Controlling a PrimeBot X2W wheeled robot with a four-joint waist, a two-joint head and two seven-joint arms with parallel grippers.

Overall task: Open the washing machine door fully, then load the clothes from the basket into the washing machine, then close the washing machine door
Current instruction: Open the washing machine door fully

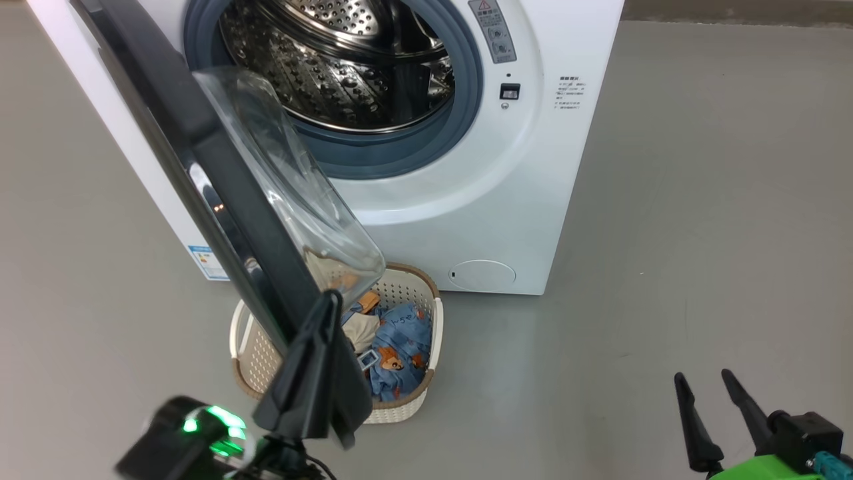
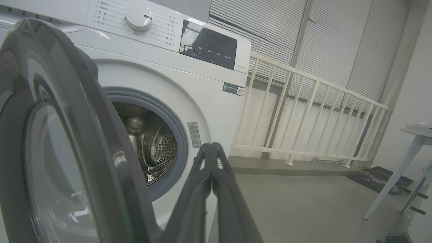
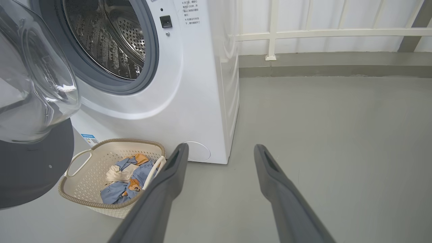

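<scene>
- Nearest is the left gripper point(image 1: 330, 301), in front of the washing machine point(image 1: 566, 167), jaws pressed shut on nothing, right by the black rim of the washing machine door point(image 1: 166, 113)
- That door hangs part way open
- Under it, on the floor point(image 1: 666, 233) just in front of the machine, sits the basket point(image 1: 434, 333) with the clothes point(image 1: 400, 347) inside
- Well apart from the machine is the right gripper point(image 1: 703, 380), jaws open and empty

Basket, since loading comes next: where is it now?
Head view, lower left: the basket sits on the floor before the washing machine, beneath the open washing machine door.
</scene>
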